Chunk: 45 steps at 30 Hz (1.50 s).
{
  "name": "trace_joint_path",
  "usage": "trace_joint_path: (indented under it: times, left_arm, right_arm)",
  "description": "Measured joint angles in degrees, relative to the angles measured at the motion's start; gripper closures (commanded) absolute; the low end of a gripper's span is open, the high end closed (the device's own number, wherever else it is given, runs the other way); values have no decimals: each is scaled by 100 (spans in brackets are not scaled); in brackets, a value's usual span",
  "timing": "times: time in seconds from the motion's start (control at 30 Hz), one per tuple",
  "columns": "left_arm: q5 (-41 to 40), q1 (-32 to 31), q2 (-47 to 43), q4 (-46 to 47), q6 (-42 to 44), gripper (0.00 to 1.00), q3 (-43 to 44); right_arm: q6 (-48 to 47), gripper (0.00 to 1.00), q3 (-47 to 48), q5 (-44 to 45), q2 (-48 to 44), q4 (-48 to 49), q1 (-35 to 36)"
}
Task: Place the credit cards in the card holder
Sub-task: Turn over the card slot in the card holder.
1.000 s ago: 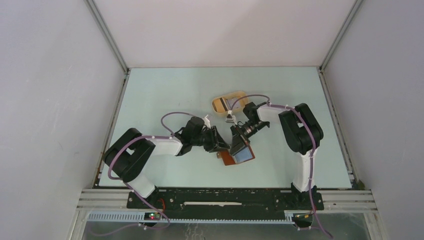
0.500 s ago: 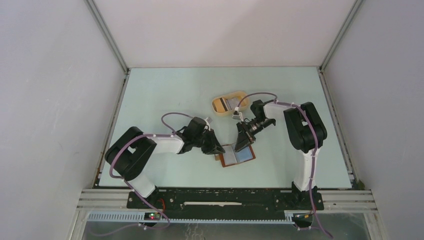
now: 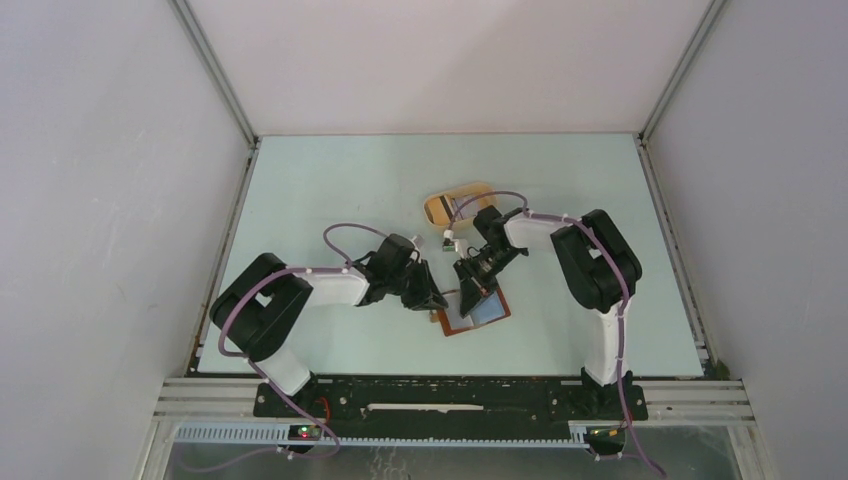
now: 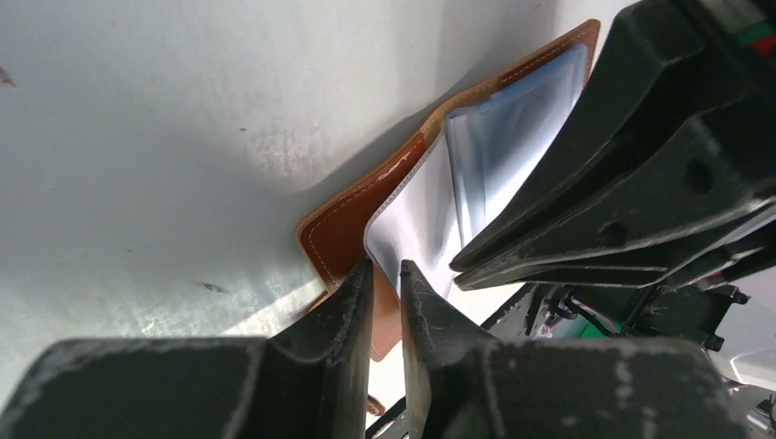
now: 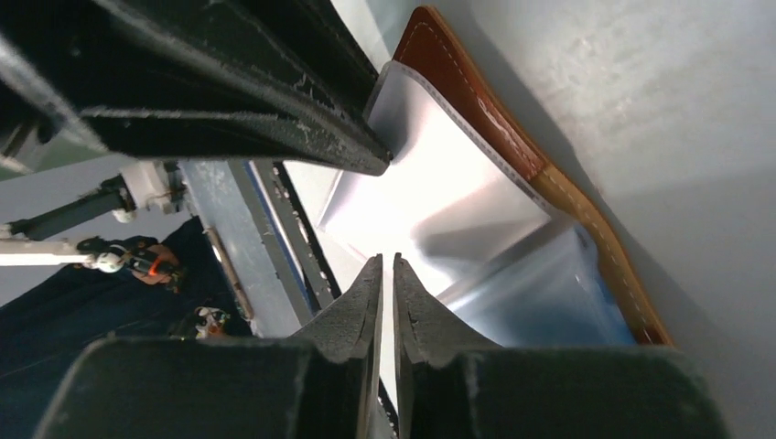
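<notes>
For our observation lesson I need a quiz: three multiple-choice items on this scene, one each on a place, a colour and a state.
1. Where is the tan tray relative to the card holder?
A. Farther from the arm bases
B. Nearer them
C. Under it
2. What colour is the card holder's leather?
A. Green
B. Reddish-brown
C. Black
3. How is the card holder?
A. Snapped shut
B. Standing in the tray
C. Open on the table
Answers: 1 A, the top view shows the tray beyond it; 2 B, wrist views show brown leather; 3 C, its inner sleeves show.
</notes>
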Motion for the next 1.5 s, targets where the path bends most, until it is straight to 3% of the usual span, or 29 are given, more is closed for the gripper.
trace_joint_path:
  times: [0.3, 0.57, 1.03, 1.5]
  left_arm:
    - [-229, -4, -282, -356, 116, 67, 4]
    - [-308, -4, -1167, -173, 140, 73, 44]
    - [208, -52, -334, 859, -125, 78, 44]
    - [9, -57, -85, -149, 258, 77, 328]
  right_arm:
    - [595, 83, 9, 817, 0, 334, 527]
    - [647, 79, 17, 769, 0, 315, 516]
    - [129, 76, 63, 87, 0, 101, -142]
    - [-426, 76, 79, -240, -422, -297, -697]
